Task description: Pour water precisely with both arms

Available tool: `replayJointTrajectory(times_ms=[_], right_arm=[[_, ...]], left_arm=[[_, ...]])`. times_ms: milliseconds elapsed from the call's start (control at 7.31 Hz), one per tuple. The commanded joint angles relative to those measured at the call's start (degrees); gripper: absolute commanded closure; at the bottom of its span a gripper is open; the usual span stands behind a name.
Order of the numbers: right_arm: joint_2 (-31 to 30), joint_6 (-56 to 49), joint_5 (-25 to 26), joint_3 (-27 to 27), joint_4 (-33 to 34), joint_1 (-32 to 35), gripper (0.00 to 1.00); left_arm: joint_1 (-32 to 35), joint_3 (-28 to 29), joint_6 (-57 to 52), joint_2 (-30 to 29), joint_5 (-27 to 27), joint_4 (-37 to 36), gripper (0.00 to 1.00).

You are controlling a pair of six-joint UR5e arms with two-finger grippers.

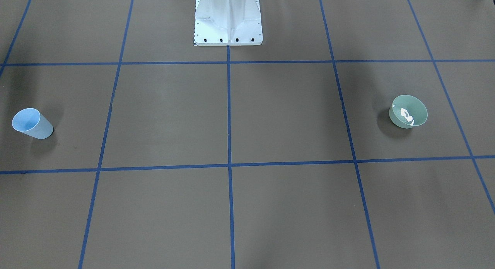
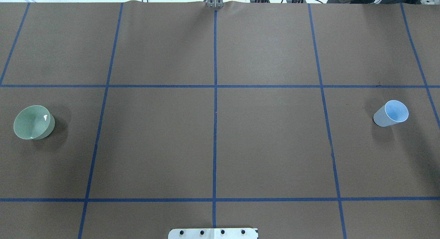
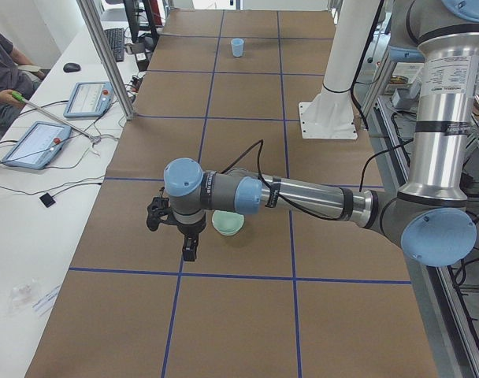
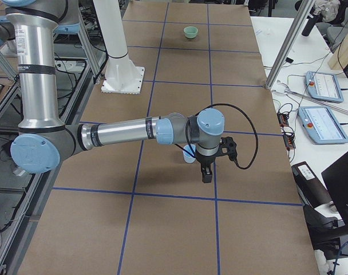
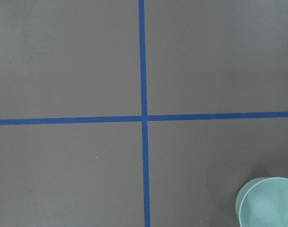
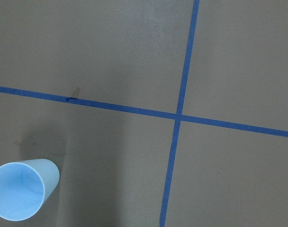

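1. The left gripper (image 3: pixel 189 246) hangs off the stretched-out left arm (image 3: pixel 302 201), pointing down. It only shows in a side view, so I honestly can't tell whether the fingers are apart or together.
2. The green bowl (image 1: pixel 419 108) sits just beside that gripper, on its robot-base side and lower than it.
3. The water (image 1: pixel 406 115) is in that bowl, just whitish glints at the bottom.
4. Same deal for the right gripper (image 4: pixel 205 172) on the right arm (image 4: pixel 122 133): it points down and I can't tell its finger state.
5. The blue cup (image 4: pixel 189 153) stands mouth-up just beside the right gripper, base side, partly behind the wrist.
6. Both the bowl and the cup rest on the brown table (image 1: pixel 270 118).
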State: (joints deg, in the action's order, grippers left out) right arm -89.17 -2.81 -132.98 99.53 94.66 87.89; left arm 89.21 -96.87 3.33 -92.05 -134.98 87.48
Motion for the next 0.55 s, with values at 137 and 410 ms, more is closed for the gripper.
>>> replayJointTrajectory(times_ms=[137, 410], right_arm=[[-0.12, 0.0, 0.0, 0.14, 0.0, 0.0, 0.0], [-0.12, 0.0, 0.08, 0.31, 0.0, 0.0, 0.01]], left_arm=[[0.0, 0.01, 0.01, 0.03, -0.02, 0.06, 0.0], [0.0, 0.01, 0.01, 0.12, 0.06, 0.15, 0.0]])
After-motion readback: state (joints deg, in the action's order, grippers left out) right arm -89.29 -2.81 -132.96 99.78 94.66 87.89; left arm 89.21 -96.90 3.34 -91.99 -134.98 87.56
